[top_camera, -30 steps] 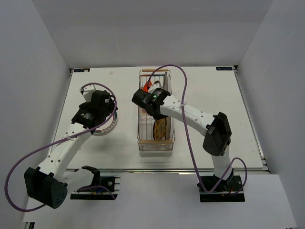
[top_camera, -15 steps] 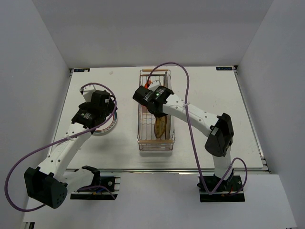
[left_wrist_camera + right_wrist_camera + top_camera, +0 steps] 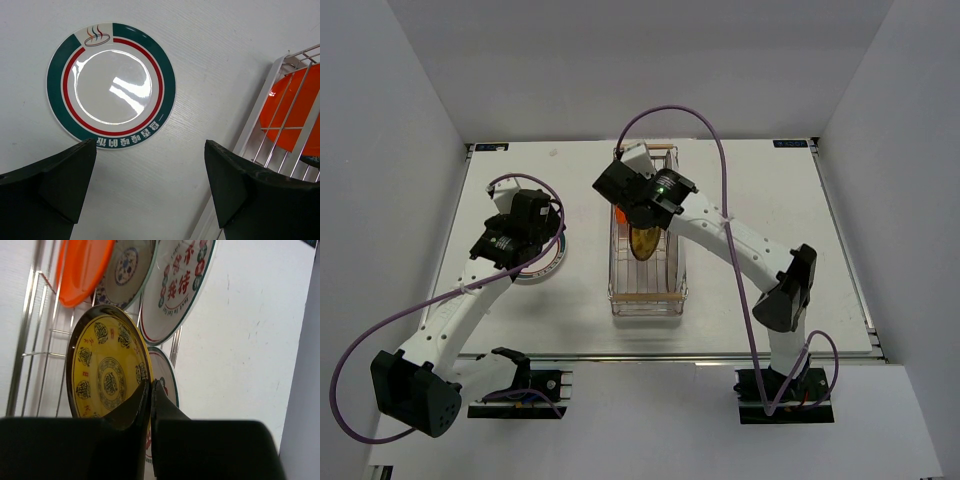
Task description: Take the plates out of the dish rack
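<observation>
The dish rack (image 3: 647, 297) stands mid-table with its long side running away from me. My right gripper (image 3: 150, 385) is shut on the rim of the yellow plate (image 3: 102, 365), which hangs upright over the rack (image 3: 642, 243). Standing in the wires behind it are an orange plate (image 3: 82, 270), a grey patterned plate (image 3: 125, 267) and a white plate with coloured dots (image 3: 175, 290). A teal-rimmed plate (image 3: 165, 375) peeks out behind the yellow one. My left gripper (image 3: 150, 150) is open above the table, just short of a teal-and-red-rimmed white plate (image 3: 111, 85) lying flat.
The rack's white-coated corner (image 3: 260, 107) and the orange plate (image 3: 295, 112) show at the right of the left wrist view. White walls close in the table at the back and on both sides. A purple cable loops over the right arm (image 3: 720, 190).
My right gripper has closed on the yellow plate and carried it up and toward the rack's far end. The left arm has not moved.
</observation>
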